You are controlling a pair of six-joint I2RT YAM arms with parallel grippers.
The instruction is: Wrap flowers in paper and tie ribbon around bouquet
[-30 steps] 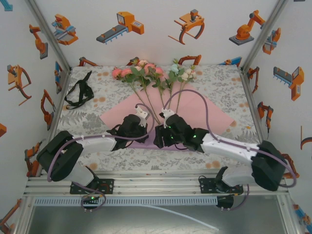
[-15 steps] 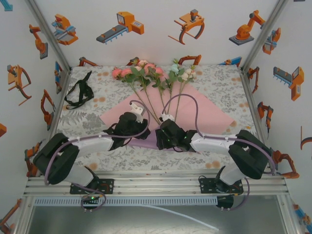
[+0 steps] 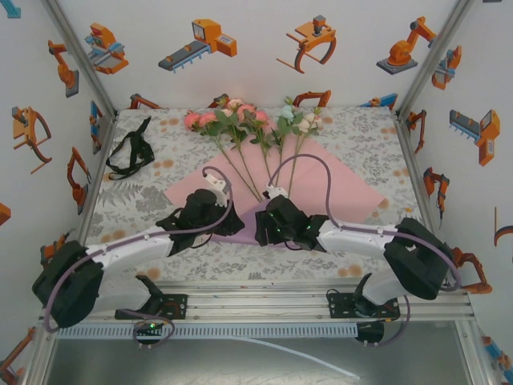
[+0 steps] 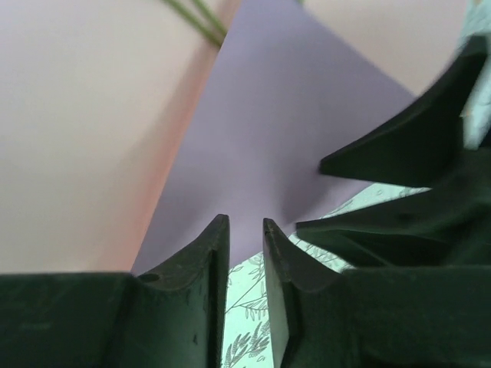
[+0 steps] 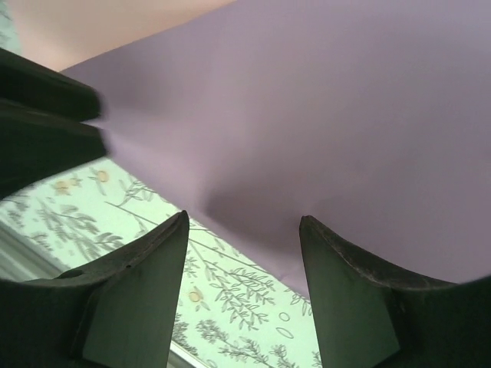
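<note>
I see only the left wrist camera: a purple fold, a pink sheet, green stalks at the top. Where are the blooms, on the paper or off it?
Observer: Off it. From above, the blooms of the flowers lie on the tablecloth beyond the far edge of the paper; the stalks reach onto its pink face.
Operator: And what will tie it?
Observer: The ribbon lies bunched at the far left of the tablecloth, apart from the paper.
Operator: And the other arm, closed?
Observer: No. Its wrist view shows the right gripper open, the purple fold just beyond its fingertips.
</note>
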